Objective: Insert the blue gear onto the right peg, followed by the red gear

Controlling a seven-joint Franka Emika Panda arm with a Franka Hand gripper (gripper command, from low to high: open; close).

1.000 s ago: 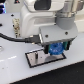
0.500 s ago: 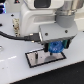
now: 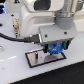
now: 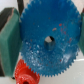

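Observation:
My gripper [image 3: 55,49] is shut on the blue gear [image 3: 54,48] and holds it just above the black-framed grey plate [image 3: 39,58]. In the wrist view the blue gear [image 4: 40,30] fills most of the picture, its centre hole facing the camera, held between two green finger pads [image 4: 8,42]. The red gear [image 4: 24,74] shows partly beyond the blue gear's edge. It is hidden in the exterior view. The right peg is hidden behind the gear and gripper in the wrist view; a bit of it shows just below the gear in the exterior view.
The plate lies on a white table [image 3: 17,70]. The white arm body [image 3: 37,22] and a black cable [image 3: 15,37] hang over the exterior view's left of the plate.

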